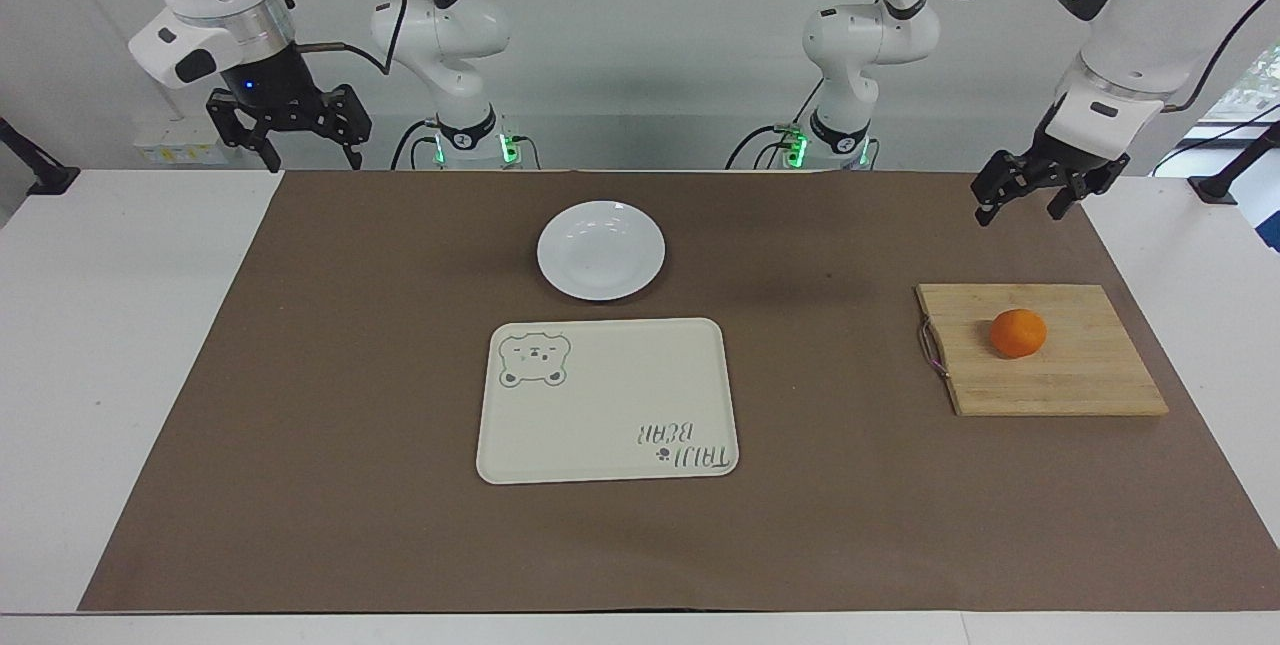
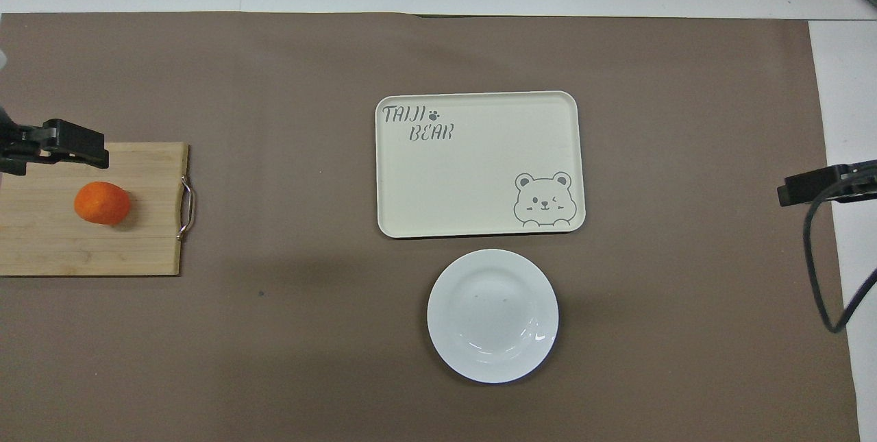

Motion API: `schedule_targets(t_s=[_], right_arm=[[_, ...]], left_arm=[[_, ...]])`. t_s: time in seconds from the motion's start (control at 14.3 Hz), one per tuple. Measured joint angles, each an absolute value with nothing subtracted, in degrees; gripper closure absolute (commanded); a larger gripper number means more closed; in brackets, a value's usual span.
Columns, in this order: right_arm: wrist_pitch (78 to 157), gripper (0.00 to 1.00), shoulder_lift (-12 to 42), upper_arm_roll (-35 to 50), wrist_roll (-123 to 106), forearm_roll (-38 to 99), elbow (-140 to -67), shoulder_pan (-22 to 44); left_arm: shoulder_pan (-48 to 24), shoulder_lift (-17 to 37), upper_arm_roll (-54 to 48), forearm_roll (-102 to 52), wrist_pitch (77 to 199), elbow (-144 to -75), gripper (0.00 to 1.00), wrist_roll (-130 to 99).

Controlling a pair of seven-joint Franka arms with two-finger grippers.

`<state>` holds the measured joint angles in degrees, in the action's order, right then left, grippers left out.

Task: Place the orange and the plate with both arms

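Orange [image 1: 1018, 333] on board [image 1: 1050, 375] (untouched).

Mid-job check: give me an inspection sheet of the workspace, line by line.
Surface: brown mat on a white table.
Job's things: orange on the wooden board; plate bare, beside the bear tray, nearer the robots.
Clutter: nothing seen.
Grippers: left gripper open, raised over the mat's edge; right gripper open, raised at the table's edge.
Cables: black cables on both arms.
Surroundings: pale wall.
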<state>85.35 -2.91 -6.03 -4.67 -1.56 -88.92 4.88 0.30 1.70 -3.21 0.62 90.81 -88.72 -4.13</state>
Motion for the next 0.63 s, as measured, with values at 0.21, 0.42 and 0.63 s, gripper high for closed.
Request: schedule_targets(t_s=[0.21,0.42,0.63], right_arm=[[85.35,0.00,-2.91,-6.03,-4.67,-1.56,-88.92,4.88],[85.35,0.00,-2.91,-6.03,-4.67,-1.56,-88.92,4.88],[85.35,0.00,-2.91,-6.03,-4.67,-1.56,-88.92,4.88]], left_arm=[[2.99,1.78,-3.02,0.62,94.81,-92.02,0.00,-0.35],[5.72,2.15,-2.93,0.62,100.82,-97.23,0.00,2.19],[8.20,2.89,-2.83,0.62,106.91,-101.38,0.00,5.80]])
